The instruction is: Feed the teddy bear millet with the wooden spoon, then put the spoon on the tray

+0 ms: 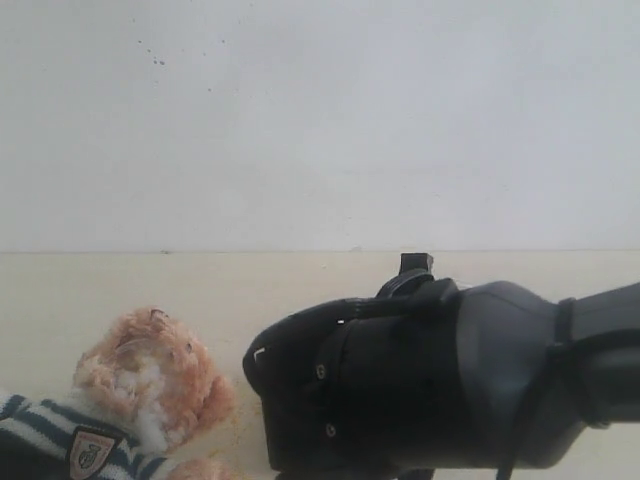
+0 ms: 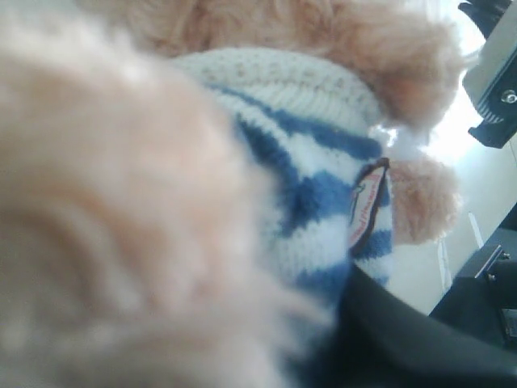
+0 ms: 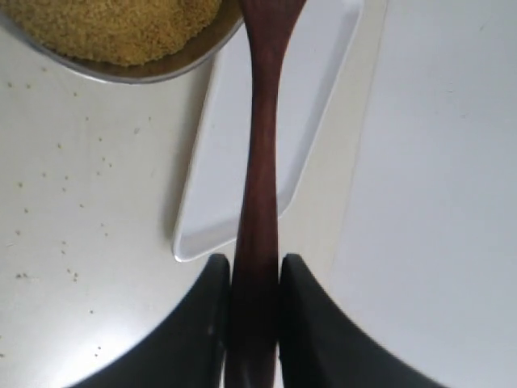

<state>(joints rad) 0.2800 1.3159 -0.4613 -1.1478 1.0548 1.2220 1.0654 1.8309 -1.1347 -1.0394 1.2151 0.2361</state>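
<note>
A plain white wall (image 1: 320, 120), flecked with few dark specks, rises behind the cream tabletop (image 1: 200, 280).

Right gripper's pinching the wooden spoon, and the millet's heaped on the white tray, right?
Not the tray: the millet is heaped in the metal bowl, as the right wrist view shows. The right gripper does pinch the wooden spoon.

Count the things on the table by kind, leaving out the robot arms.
Bear: 1
Bowl of millet: 1
Spoon: 1
Tray: 1
Total: 4
</note>
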